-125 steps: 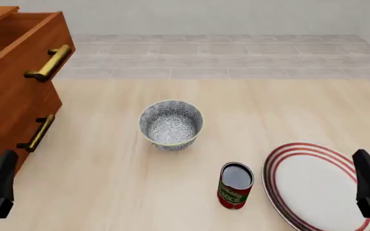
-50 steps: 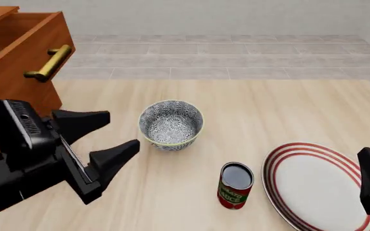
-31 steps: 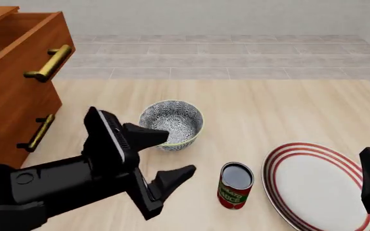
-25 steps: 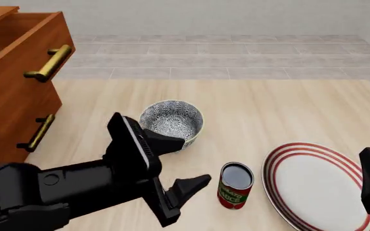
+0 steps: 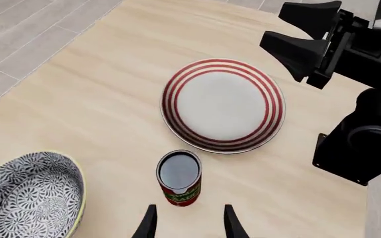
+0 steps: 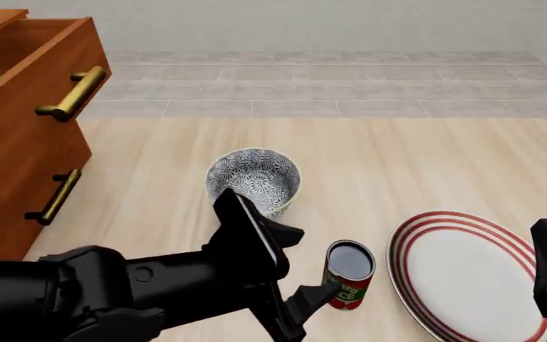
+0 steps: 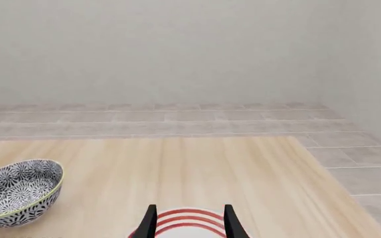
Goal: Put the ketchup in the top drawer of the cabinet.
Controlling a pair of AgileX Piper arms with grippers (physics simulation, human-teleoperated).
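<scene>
The only lettering sits on the green-and-white label band of the ketchup (image 6: 349,275), just ahead of the left arm's spread jaws, and it is too small and blurred to make out. Nothing else carries any writing.

The cabinet (image 6: 17,128) runs off the front view's left edge, and the left arm (image 6: 112,299) hides the table beneath it.

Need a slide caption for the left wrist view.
Open left gripper lined up on upright ketchup, striped plate beyond.
</scene>
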